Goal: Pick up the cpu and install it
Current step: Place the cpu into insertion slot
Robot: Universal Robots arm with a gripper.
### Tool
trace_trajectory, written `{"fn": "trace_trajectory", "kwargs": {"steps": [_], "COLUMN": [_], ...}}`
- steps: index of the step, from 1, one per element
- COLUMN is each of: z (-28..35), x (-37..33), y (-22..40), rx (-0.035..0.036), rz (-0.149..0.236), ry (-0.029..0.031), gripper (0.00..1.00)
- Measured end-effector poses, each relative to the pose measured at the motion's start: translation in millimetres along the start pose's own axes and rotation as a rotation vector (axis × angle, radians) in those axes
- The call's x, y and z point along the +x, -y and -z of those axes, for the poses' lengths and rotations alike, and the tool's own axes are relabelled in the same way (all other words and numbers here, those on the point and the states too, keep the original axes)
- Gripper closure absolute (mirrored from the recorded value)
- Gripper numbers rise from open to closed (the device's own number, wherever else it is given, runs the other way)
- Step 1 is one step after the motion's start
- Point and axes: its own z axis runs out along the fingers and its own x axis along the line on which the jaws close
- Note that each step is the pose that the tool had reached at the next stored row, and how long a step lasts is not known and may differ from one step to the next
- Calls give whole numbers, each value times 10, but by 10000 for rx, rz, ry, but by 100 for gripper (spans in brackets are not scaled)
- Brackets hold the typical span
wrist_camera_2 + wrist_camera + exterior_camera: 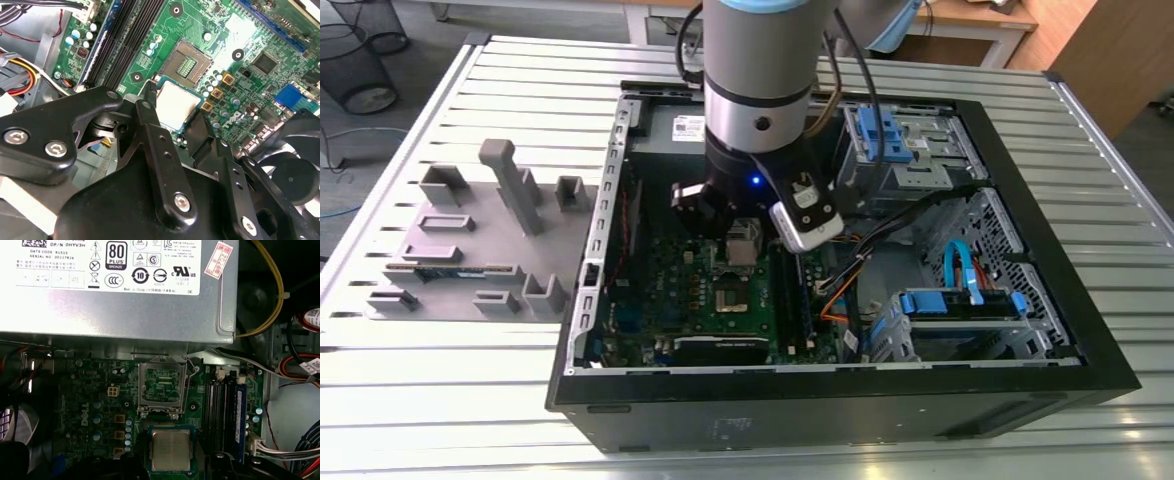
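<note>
Exterior view, from its left: a grey plastic fixture tray [467, 250] w/ upright posts & slots sits on the slatted silver metal table [454, 400]. Just beside it, toward the exterior view's right, is the big black open computer case [854, 410], lying flat w/ its green motherboard [700, 320] facing up.

The silver-and-blue robot arm [758, 80] comes down into the case's middle. Its black two-finger gripper [740, 238] hangs low over the board. The pincer is closed narrow onto the cpu [743, 243], a small flat square chip w/ a shiny silver top & thin pale rim.

In the second wrist view the gripper [176, 112] has one black finger [150, 107] at one edge of the cpu [175, 97] & the other finger at the opposite edge. The chip is level & clear of the board.

The empty square metal-framed cpu socket [187, 62] is near the chip. Its lid is up in the first wrist view [161, 385], & the cpu [171, 450] is in front of it, not in it.

Behind the socket there: the big grey metal power supply box [150, 315]. Beside the socket: black memory slots, one w/ a long blue memory stick [239, 410].

Exterior view's right end of the case: silver drive bays w/ blue tabs [894, 135] & a blue flat cable [963, 268].
</note>
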Motion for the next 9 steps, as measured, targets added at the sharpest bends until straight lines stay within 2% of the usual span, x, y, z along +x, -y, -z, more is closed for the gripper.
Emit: {"fn": "trace_trajectory", "kwargs": {"steps": [9], "z": [-55], "x": [2], "y": [1], "rx": [38], "rz": [1], "ry": [-2], "gripper": [53]}}
